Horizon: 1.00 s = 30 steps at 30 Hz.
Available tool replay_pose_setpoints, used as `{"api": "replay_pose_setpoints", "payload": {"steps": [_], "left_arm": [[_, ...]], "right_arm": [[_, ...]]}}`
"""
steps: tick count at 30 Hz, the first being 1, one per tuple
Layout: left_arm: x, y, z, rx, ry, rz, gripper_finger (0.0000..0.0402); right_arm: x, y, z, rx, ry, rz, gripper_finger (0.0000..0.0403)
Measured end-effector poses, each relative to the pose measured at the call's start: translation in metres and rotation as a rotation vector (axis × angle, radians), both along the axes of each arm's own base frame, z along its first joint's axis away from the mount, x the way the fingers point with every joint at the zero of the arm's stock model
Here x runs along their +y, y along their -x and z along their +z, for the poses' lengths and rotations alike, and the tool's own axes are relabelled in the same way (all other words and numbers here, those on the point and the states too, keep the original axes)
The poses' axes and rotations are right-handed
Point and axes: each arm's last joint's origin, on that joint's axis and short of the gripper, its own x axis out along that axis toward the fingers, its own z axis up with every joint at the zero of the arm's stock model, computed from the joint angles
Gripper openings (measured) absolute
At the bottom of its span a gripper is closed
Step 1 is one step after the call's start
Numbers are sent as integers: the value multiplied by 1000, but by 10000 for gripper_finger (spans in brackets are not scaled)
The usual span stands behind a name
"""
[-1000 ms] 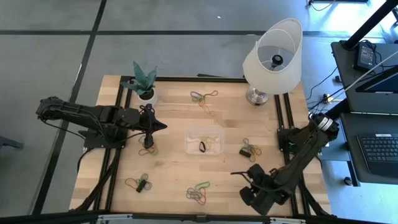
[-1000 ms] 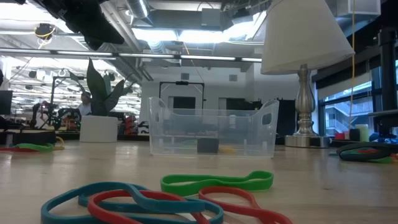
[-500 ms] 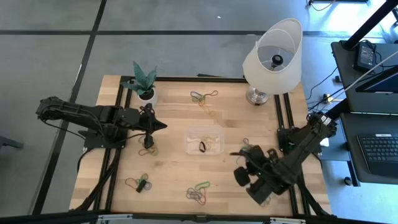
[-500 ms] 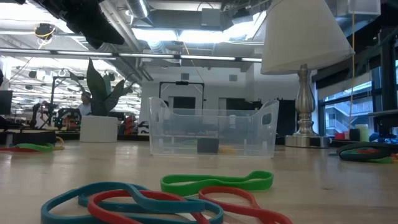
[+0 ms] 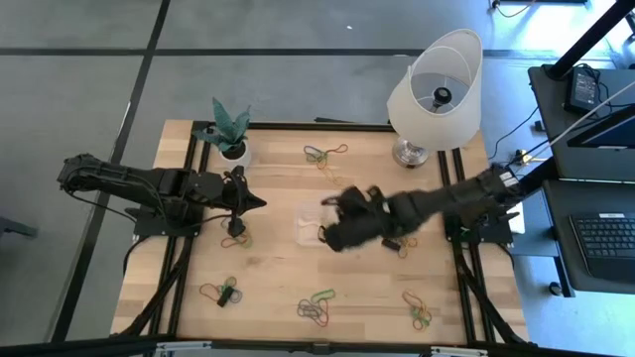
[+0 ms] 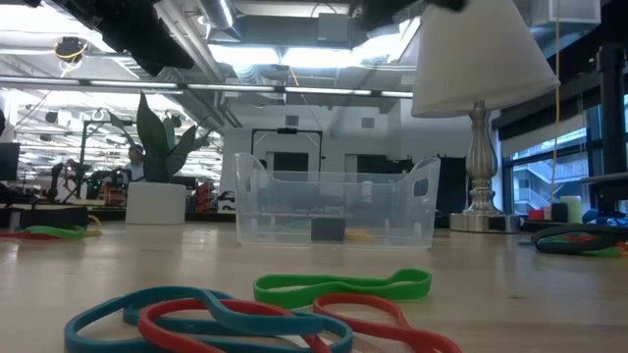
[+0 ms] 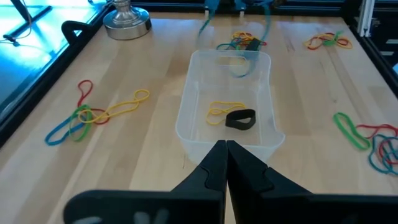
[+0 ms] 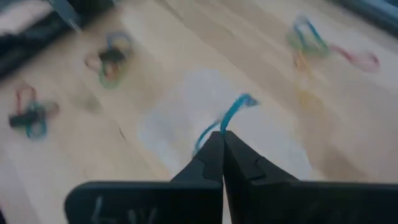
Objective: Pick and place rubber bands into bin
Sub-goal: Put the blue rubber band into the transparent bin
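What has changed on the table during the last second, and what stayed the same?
The right gripper swung from the table's near right corner to above the bin, shut on a blue rubber band that dangles from it. The left gripper stayed shut beside the bin. The yellow band and black band lie in the bin as before.
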Motion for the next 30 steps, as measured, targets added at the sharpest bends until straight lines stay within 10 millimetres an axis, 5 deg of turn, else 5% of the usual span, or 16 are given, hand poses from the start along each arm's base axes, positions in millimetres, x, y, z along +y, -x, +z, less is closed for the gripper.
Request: {"api": "replay_pose_setpoints", "payload": {"steps": [10, 30], "left_arm": [[-1, 1, -2, 24, 27, -31, 2], [0, 4, -7, 83, 24, -18, 3]], "right_arm": [[-56, -36, -13, -14, -90, 60, 0], [-56, -82, -128, 279, -287, 40, 0]]}}
